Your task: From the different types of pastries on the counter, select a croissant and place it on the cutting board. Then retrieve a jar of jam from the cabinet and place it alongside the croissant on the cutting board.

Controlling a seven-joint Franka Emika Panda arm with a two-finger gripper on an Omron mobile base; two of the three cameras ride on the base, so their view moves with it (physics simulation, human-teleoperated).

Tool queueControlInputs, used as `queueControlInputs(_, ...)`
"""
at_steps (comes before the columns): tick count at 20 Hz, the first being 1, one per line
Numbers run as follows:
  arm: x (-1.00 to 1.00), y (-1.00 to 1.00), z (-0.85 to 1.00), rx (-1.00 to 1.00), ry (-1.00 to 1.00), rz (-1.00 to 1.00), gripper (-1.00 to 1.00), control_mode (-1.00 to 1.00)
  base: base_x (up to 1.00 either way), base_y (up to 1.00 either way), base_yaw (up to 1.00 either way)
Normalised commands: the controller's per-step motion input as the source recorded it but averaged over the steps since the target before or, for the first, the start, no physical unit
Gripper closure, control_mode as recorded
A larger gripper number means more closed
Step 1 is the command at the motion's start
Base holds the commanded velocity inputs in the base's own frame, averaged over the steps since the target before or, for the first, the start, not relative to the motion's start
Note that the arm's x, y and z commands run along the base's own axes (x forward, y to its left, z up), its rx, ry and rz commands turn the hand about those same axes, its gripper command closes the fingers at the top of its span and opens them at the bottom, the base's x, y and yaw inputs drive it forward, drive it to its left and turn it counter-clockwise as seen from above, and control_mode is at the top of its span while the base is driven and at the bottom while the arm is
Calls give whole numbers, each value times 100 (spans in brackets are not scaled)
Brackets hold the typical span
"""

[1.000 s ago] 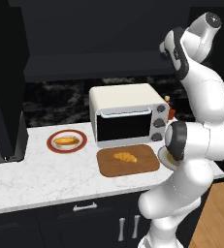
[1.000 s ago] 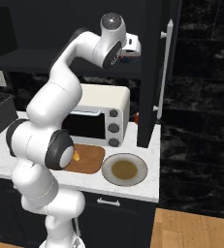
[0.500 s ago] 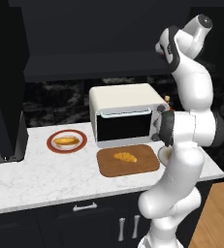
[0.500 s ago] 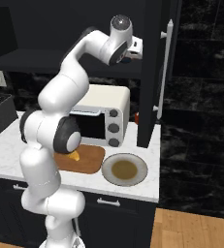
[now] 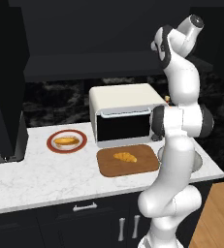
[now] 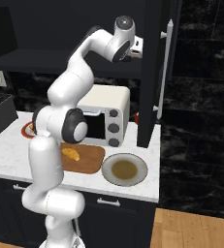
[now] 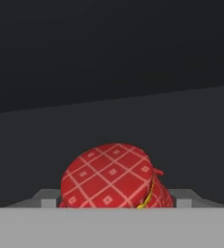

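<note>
Kitchen interior: dark cabinetry set around a pale marble-look worktop (image 5: 45, 181).

The back wall (image 5: 55, 99) is black stone with grey veining, and the same dark veined surface continues on the tall panel (image 6: 200, 97) at the right. Below the worktop run dark drawers (image 5: 84, 218) with silver handles. A cream toaster oven (image 5: 125, 114) with a dark glass door stands against the wall; its three knobs show in the right base view. An open dark cabinet door hangs over the left end of the worktop. The floor (image 6: 191, 232) is warm-toned wood planking. A long silver handle (image 6: 166, 68) runs vertically along the edge of an upright dark door. Lighting is even and soft, with no hard shadows.
</note>
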Motion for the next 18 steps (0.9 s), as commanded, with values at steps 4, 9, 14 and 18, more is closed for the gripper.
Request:
queueControlInputs(4,18,0,-2,0,0,0,100,-100,0,0,0)
queueControlInputs(9,-9,-2,-4,0,-2,0,100,-100,0,0,0)
queueControlInputs(14,-75,0,0,1,-11,0,100,-100,0,0,0)
queueControlInputs(18,-100,7,-5,6,-14,0,100,-100,0,0,0)
